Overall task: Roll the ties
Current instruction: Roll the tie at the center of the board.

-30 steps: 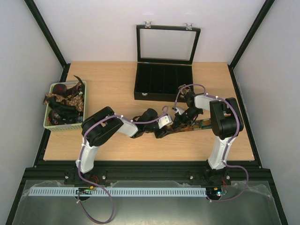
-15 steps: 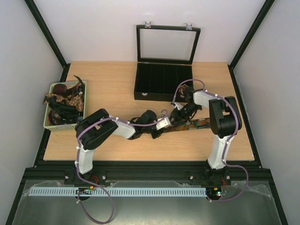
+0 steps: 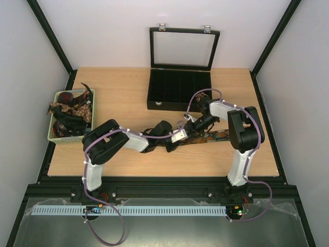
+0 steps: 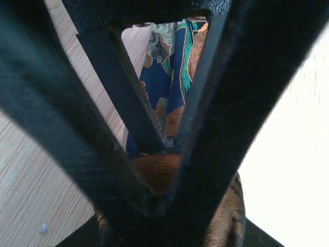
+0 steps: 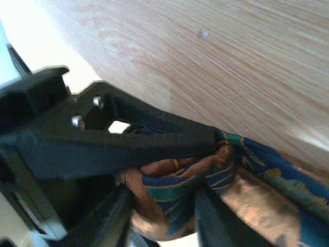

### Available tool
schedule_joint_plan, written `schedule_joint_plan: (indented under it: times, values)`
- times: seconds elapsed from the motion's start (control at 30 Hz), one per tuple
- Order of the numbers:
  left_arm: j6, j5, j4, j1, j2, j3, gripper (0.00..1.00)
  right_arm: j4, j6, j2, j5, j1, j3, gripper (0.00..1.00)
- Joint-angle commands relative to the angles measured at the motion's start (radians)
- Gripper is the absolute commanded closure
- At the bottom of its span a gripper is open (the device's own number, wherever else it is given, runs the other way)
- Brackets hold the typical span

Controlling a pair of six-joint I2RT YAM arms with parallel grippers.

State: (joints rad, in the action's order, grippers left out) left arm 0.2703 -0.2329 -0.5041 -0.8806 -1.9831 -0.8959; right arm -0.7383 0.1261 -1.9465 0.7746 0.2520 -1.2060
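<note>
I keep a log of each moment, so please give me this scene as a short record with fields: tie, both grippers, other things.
tie on the table: lies across the middle, bunched at one end
left gripper: shut on the bunched fabric
right gripper: at the same tie, fabric between its jaws; grip unclear
basket: left side, holds more ties
box: far side, lid up

The top camera sits high behind the arm bases, looking down and forward over the whole table [image 3: 128, 98]. Both wrist cameras are pressed in very close. The left looks along the patterned tie [image 3: 218, 136] and the wood beneath it, and the right looks tilted across it. All three views share that tie mid-table.
</note>
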Motion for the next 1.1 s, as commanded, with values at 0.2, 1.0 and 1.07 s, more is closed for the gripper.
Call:
schedule_joint_plan:
  times: [0.2, 1.0, 1.07]
  values:
    - [0.027, 0.052, 0.210, 0.005, -0.049, 0.033, 0.60, -0.015, -0.006, 0.004, -0.145, -0.013, 0.046, 0.99]
    - [-0.182, -0.213, -0.212, 0.020, -0.060, 0.033, 0.20, 0.161, 0.006, -0.027, -0.438, 0.012, 0.178, 0.99]
    - [-0.190, -0.204, -0.221, 0.016, -0.084, 0.018, 0.23, 0.167, 0.001, -0.037, -0.452, 0.015, 0.180, 0.99]
